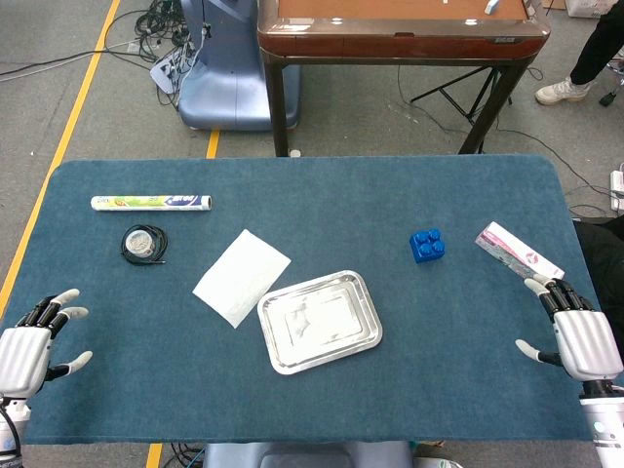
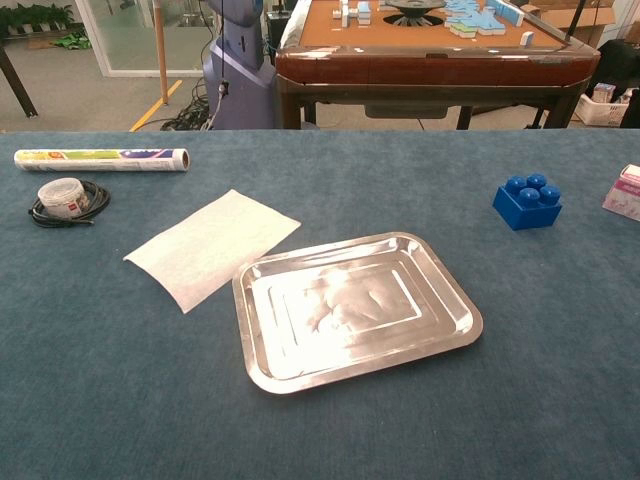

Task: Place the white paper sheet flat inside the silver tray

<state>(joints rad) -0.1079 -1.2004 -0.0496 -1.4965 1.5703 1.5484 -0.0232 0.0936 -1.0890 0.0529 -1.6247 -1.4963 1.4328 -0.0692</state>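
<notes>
White paper sheet [image 1: 242, 278] flat on the blue bench [image 1: 312, 400], tilted like a diamond, just beside the silver tray [image 1: 275, 352] on its upper-left side; near corner close against the tray rim, though contact or overlap cannot be told. Wholly outside the tray in both views. Nothing lying inside the tray, only reflections on its base.

Left robot hand [image 1: 34, 346] well to the left of the tray, at the bench's near left edge, fingers spread wide, holding nothing. Right robot hand [image 1: 577, 334] well to the right of the tray, at the near right edge, fingers likewise apart and holding nothing. Neither hand visible in the chest view.

Blue toy brick [image 1: 427, 245] to the upper right of the tray, well apart from it. Pink-and-white box [image 1: 517, 251] farther right still, just beyond the right robot hand's fingertips. Long foil roll [image 1: 151, 203] far to the upper left of the tray, lying parallel to the bench's far edge. Coiled black cable with a small round tin [image 1: 144, 242] just below that roll, left of the paper.
</notes>
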